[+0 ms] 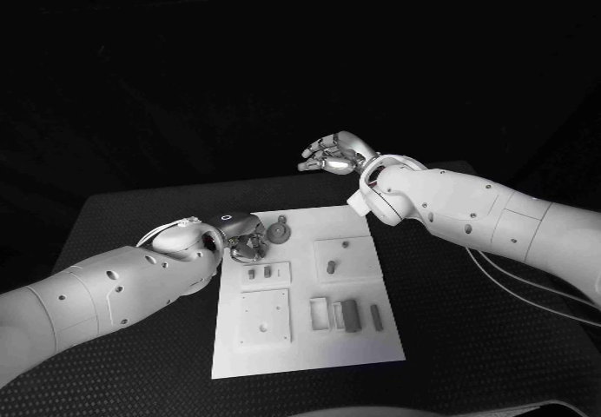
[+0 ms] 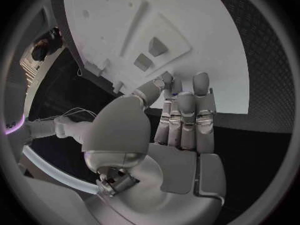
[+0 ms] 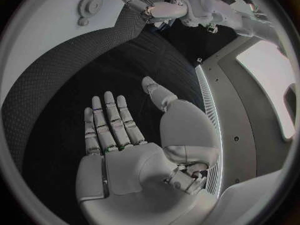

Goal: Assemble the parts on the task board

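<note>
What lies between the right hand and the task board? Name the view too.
Bare black table only; the head view shows nothing between the right hand and the task board.

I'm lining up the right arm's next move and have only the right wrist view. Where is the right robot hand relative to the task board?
Observer: In the head view the right robot hand hovers past the task board's far edge, above the black table, not above the board.
Operator: What lies at the board's near end?
Observer: A row of small oblong parts lying side by side, toward your right side.
Operator: Is the left robot hand holding a part?
Observer: The left wrist view shows the left robot hand over the board with thumb and fingertips close together; I cannot tell whether anything is pinched.
</note>
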Tool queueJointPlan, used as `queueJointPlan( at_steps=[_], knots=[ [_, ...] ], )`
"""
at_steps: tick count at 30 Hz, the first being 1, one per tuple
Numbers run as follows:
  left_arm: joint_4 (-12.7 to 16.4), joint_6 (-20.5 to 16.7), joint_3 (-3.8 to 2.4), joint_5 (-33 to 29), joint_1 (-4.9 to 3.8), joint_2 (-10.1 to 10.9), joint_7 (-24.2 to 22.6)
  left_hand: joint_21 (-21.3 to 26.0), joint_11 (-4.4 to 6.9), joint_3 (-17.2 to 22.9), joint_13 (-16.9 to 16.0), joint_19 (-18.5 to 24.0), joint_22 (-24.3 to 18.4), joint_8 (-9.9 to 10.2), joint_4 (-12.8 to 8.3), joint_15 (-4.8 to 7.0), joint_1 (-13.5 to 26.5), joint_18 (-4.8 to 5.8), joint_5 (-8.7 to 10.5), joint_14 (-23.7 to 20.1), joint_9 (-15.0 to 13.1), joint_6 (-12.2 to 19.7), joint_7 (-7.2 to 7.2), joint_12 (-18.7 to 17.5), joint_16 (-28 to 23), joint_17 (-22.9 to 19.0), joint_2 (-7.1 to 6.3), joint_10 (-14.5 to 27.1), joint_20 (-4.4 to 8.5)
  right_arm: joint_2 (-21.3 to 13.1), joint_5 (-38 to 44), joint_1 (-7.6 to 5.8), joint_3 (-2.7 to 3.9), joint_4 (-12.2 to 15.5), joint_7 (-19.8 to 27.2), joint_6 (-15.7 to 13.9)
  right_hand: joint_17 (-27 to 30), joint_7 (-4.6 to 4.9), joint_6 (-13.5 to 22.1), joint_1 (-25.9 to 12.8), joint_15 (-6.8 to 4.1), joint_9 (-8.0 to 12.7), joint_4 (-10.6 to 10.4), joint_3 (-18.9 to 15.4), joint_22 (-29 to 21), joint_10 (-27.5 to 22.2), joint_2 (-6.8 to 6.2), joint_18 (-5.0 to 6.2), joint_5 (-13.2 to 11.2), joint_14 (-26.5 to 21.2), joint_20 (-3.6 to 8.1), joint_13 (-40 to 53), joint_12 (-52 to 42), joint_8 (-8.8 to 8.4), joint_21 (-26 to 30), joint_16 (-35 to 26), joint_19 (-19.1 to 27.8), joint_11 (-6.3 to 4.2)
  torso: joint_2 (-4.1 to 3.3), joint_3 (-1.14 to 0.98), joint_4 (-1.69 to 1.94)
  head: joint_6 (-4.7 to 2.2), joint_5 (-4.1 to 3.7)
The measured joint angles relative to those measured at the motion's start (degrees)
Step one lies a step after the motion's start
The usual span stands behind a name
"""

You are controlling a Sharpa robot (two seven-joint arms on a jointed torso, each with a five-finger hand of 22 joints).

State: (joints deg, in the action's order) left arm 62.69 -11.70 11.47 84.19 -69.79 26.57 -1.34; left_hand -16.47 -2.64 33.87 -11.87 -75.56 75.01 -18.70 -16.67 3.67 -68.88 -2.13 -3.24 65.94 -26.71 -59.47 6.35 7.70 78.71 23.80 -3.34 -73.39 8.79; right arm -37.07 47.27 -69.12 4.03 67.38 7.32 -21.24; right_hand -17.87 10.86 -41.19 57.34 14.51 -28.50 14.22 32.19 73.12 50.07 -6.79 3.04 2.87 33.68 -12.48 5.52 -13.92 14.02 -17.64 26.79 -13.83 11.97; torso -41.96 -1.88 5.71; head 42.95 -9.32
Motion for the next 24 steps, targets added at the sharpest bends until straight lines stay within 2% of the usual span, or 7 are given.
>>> queueJointPlan(
  at_steps=[15, 21, 24],
  knots=[
    [-0.3, 0.7, 0.28, 0.8, -0.12, -0.3, 0.2, 0.0, 0.0, 0.1, 0.0, 0.0, 0.0, -0.1, 0.1, -0.1, -0.3, 0.0, -0.04, 0.1, 0.0, 0.0, 0.01, 0.0, 0.0, 0.0, 0.06, 0.0, -0.01, 0.0, 0.0, 0.0, 0.0, -0.1, 0.0, 0.0, 0.0, 0.0, 0.0, 0.0, 0.0, 0.0, 0.0, 0.0, 0.0, 0.0, 0.0, 0.0, 0.0, 0.0, 0.0, -0.1, 0.0, 0.0, 0.0, 0.0, 0.0, 0.0, 0.03, 0.02, 0.03, 0.24, -0.2],
    [-0.7, 0.6, 1.11, 1.3, -0.32, -0.7, 0.2, 0.0, 0.0, 0.3, 0.0, 0.0, 0.0, 0.0, 0.0, -0.1, -0.3, -0.01, -0.12, 0.1, 0.0, 0.1, 0.1, 0.0, 0.0, 0.0, 0.23, 0.0, -0.02, 0.0, 0.0, 0.0, 0.0, -0.1, 0.0, 0.1, 0.0, 0.0, 0.0, 0.0, 0.0, 0.0, 0.0, 0.0, 0.0, 0.0, 0.0, 0.0, 0.0, 0.0, 0.0, 0.0, 0.0, 0.0, 0.0, 0.0, 0.0, 0.0, 0.04, 0.02, 0.07, 0.25, -0.23],
    [-1.0, 0.4, 1.25, 1.7, -0.21, -0.9, 0.2, 0.0, -0.09, 0.3, -0.1, 0.0, 0.0, 0.1, 0.0, -0.1, -0.3, -0.02, -0.14, 0.1, 0.0, 0.1, 0.1, -0.2, 0.0, 0.0, 0.51, -0.1, -0.02, 0.0, 0.0, 0.0, 0.0, -0.1, 0.0, 0.1, 0.0, 0.0, 0.0, 0.0, 0.0, 0.0, 0.0, 0.0, 0.0, 0.0, 0.0, 0.0, 0.0, 0.0, 0.0, -0.1, 0.0, 0.0, 0.0, 0.0, 0.0, 0.0, 0.03, 0.04, 0.03, 0.3, -0.23]
  ],
)
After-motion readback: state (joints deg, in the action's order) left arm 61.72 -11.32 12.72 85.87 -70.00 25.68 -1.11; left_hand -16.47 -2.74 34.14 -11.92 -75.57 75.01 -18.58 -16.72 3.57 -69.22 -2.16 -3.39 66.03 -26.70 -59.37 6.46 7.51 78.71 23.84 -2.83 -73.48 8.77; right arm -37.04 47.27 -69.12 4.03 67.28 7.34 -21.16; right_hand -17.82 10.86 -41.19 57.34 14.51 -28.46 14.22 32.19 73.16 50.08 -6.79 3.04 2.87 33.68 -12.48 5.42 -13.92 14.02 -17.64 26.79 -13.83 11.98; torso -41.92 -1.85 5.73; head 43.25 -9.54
